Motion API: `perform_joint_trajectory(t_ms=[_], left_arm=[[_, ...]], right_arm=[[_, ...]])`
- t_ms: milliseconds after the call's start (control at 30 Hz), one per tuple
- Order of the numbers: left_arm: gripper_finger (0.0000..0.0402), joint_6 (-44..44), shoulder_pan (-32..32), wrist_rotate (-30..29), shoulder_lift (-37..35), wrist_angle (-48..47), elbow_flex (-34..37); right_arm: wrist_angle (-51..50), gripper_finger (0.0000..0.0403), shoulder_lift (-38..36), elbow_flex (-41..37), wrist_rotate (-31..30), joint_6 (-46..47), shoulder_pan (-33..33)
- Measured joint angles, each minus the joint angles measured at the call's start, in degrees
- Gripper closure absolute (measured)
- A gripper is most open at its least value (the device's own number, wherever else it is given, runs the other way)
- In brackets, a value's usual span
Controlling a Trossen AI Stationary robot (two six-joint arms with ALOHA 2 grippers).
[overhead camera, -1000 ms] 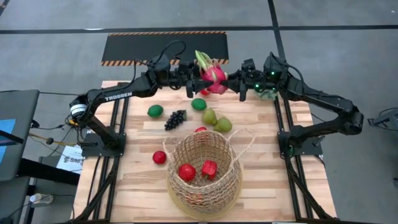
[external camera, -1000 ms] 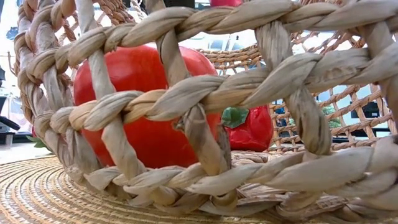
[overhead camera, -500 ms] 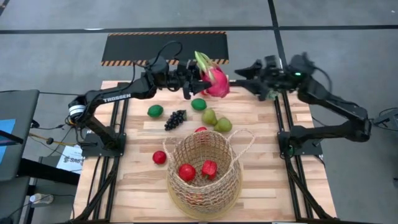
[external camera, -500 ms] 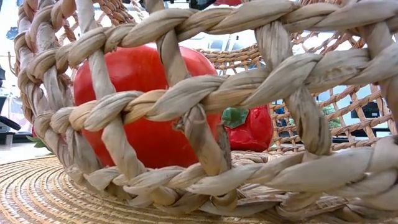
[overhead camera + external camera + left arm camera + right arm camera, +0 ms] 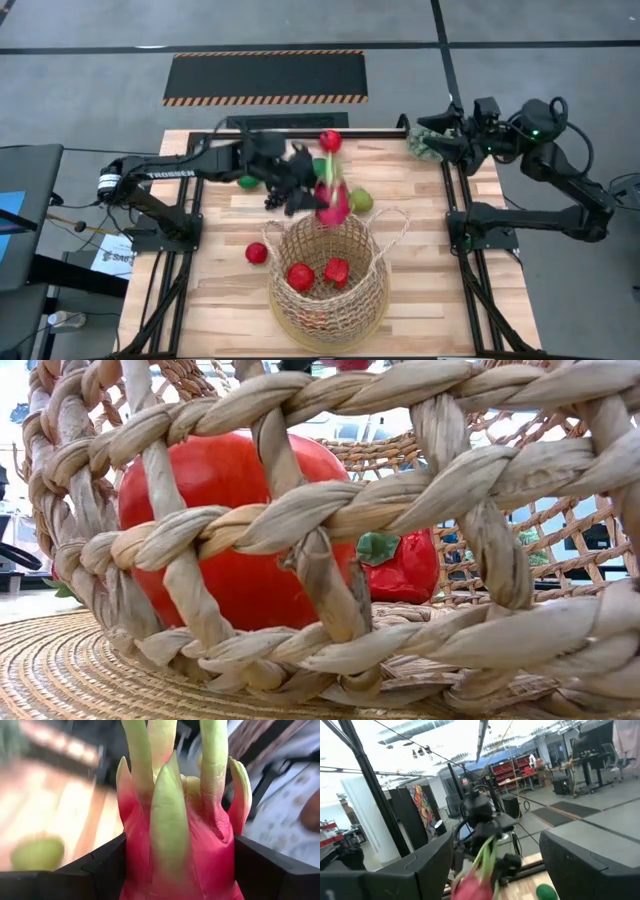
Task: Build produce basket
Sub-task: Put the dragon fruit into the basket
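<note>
A pink dragon fruit [image 5: 335, 203] with green leaf tips hangs over the far rim of the tan wicker basket [image 5: 372, 290], and my left gripper [image 5: 312, 195] is shut on it. Two red fruits [image 5: 300, 277] [image 5: 337, 270] lie on the basket's bottom; the low view shows them through the weave [image 5: 230, 530]. On the table rest a red apple [image 5: 330, 140], a green pear [image 5: 361, 200], a small red fruit [image 5: 257, 253] and dark grapes [image 5: 277, 192], which the arm partly hides. My right gripper [image 5: 438, 132] stands open at the far right edge. My left gripper pinches the dragon fruit's pink body [image 5: 135, 855] between its two fingers [image 5: 95, 870], one on each side. The fingers come roughly level from the table's left. The fruit is lifted clear, its leaf tips [image 5: 322, 166] pointing toward the far edge.
A pale green spiky ball [image 5: 424, 150] sits just beside my right gripper at the table's far right corner. A green fruit [image 5: 244, 182] lies under the left arm. The basket's thin loop handles [image 5: 400, 222] stick out at its rim.
My right gripper has opened, let go of the dragon fruit and drawn back toward the table's right edge. My left gripper has carried the fruit from the far edge toward the basket and tipped it. The red apple that was hidden behind it now shows.
</note>
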State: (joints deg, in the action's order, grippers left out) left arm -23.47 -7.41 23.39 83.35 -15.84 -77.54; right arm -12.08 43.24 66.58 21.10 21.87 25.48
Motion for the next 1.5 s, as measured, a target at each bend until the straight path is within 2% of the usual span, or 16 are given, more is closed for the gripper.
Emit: perform_joint_trajectory(t_ms=[100, 400, 700, 933, 1133, 1500], left_arm=[[0.0117, 0.3, 3.9, -3.2, 1.2, -7.4, 0.0], [0.0117, -0.2, 14.4, -10.3, 9.4, -8.2, 0.0], [0.0117, -2.9, 15.3, -9.1, 18.2, -14.9, -0.2], [0.0117, -5.1, 15.9, -7.6, 18.5, -15.5, -0.7], [0.0102, -3.9, 16.0, -7.0, 18.4, -24.9, -6.8], [0.0044, 1.1, 15.9, -9.5, 18.4, -33.8, -19.0]], right_arm=[[-3.2, 0.0092, -0.7, 0.0, 0.0, 0.0, 0.0], [-12.1, 0.0092, -1.4, 0.0, -0.1, 0.0, 0.0], [-20.7, 0.0092, 0.2, 0.0, -2.6, -1.9, 0.0], [-32.1, 0.0092, 4.3, -0.1, -6.8, -4.5, 0.0], [-32.5, 0.0092, 7.6, 0.0, -8.4, -8.0, 0.0], [-33.0, 0.0092, 8.5, 0.0, -8.4, -11.3, 0.1]])
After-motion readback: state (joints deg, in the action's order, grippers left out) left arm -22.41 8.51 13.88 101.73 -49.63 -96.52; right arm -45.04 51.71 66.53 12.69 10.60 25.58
